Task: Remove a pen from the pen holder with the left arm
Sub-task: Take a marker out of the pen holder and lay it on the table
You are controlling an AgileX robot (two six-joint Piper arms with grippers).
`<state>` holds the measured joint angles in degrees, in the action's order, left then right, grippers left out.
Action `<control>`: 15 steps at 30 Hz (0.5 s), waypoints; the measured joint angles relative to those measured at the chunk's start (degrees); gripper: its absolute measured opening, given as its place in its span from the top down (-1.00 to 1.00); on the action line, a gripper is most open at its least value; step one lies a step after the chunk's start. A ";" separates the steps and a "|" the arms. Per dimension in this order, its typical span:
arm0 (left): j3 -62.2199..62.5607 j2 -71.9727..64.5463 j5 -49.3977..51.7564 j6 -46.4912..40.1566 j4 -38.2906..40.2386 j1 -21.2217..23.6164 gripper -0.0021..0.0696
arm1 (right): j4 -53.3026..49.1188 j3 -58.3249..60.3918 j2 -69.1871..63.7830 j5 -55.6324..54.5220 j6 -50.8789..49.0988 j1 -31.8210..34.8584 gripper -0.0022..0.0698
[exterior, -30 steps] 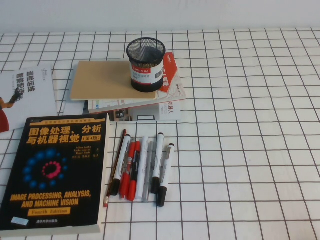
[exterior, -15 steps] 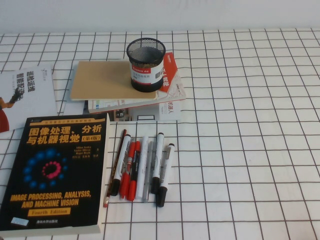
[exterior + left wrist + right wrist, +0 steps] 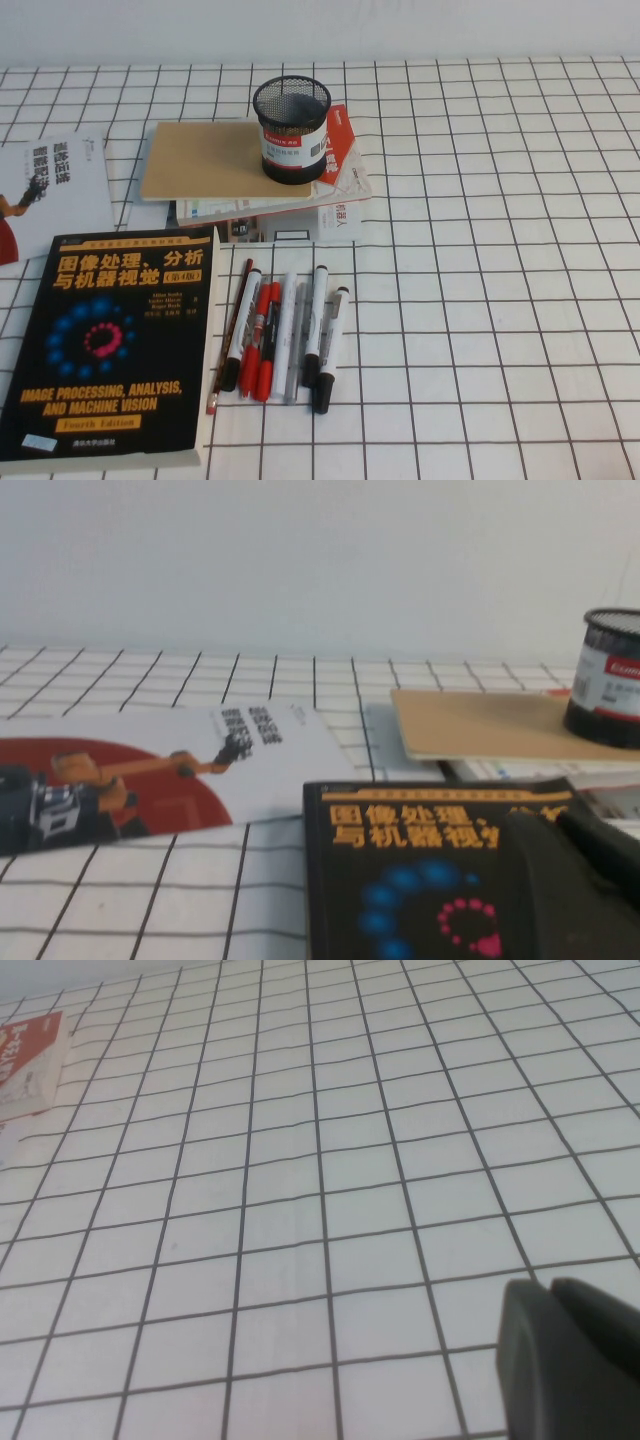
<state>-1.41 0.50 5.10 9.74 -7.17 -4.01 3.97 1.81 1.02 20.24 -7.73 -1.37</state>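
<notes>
The mesh pen holder [image 3: 291, 130] was found upright at the upper centre of the high view, on a brown board [image 3: 200, 160] topping stacked books. Pens and markers [image 3: 280, 335] were laid side by side at lower centre, just beside a black textbook [image 3: 105, 345]. The left gripper [image 3: 555, 825] was seen closed, holding nothing, short of that textbook. The right gripper [image 3: 548, 1295] was noted over the checked tablecloth [image 3: 300, 1210]; its state could not be told.
</notes>
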 joint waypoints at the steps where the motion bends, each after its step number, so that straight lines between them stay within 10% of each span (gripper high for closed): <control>1: 0.00 0.00 1.27 -0.11 0.00 0.28 0.95 | 0.00 0.00 0.00 0.00 0.00 0.00 0.98; 15: 0.00 0.09 12.97 -6.94 0.88 0.51 0.95 | 0.00 0.00 0.00 0.00 0.00 0.00 0.98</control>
<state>-1.41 0.59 18.07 2.81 -6.30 -3.51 3.97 1.81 1.02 20.24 -7.73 -1.37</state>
